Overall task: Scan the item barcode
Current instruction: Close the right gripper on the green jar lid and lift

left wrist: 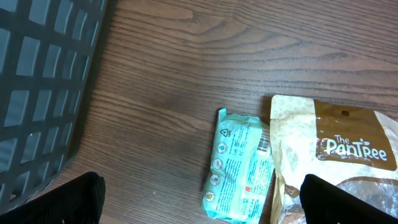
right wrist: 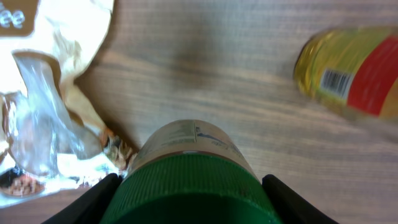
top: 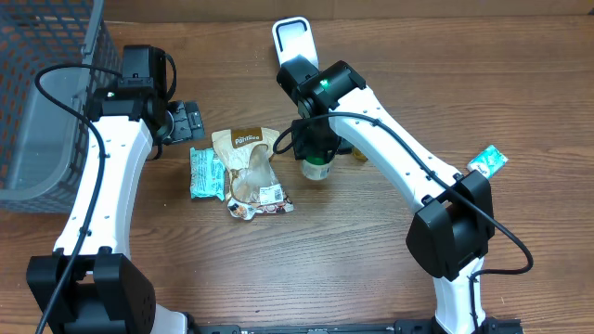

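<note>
The right pincer (right wrist: 189, 185) is part closed on the green lid (right wrist: 186, 205) of the jar (right wrist: 185, 142), gripping from above so the label and its barcode stay uncovered. The jar is held up off the table (top: 371, 269), between the PanTree pouch (top: 251, 172) and a yellow bottle (right wrist: 348, 68). The left pincer (top: 188, 122) hangs wide open and empty near the teal packet (left wrist: 239, 165), likely out of the way. A white scanner-like device (top: 292, 37) lies beyond, so a move toward it looks due
</note>
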Robot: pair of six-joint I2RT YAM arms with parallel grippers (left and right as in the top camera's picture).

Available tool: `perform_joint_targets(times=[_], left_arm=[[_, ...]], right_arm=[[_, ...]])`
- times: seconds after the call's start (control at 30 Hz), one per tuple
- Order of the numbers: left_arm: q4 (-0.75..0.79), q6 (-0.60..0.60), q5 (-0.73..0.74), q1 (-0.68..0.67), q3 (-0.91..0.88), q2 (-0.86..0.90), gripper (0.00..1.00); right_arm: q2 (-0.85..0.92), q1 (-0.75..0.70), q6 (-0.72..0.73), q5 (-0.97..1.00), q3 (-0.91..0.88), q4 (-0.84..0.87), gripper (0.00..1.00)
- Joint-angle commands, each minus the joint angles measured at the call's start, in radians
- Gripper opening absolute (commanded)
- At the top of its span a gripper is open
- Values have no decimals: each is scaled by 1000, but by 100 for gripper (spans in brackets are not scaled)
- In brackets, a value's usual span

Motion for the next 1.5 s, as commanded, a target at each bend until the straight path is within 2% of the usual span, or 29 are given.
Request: perform_joint_targets(times=[0.0,0.13,0.4,0.5,0.6,0.73,1.07,1.2,1.47], left_arm=[[-2,14,-9,4,17,2,100],[-2,14,-9,4,17,2,99],[-2,14,-9,4,17,2,99],[-2,14,-9,4,17,2,99],[-2,14,-9,4,17,2,100],[-2,14,-9,4,17,2,99],[-2,14,-9,4,17,2,100],[-2,14,-9,4,17,2,99],[-2,14,-9,4,17,2,99]], right_arm=[[-15,-2,3,-53,28,-40,48],[-15,-2,3,-149,28,-129,49],[-15,-2,7,-536,28,-201,49],[-15,-2,37,-626,28,-229,49],[-15,-2,135,-632,28,-266,49],[-15,-2,238,-654,27,-269,41],[-15,-2,326,-763,27,-269,31],[-15,-2,325,-791,27,-269,19],[-15,-2,387,-816,27,-269,18]])
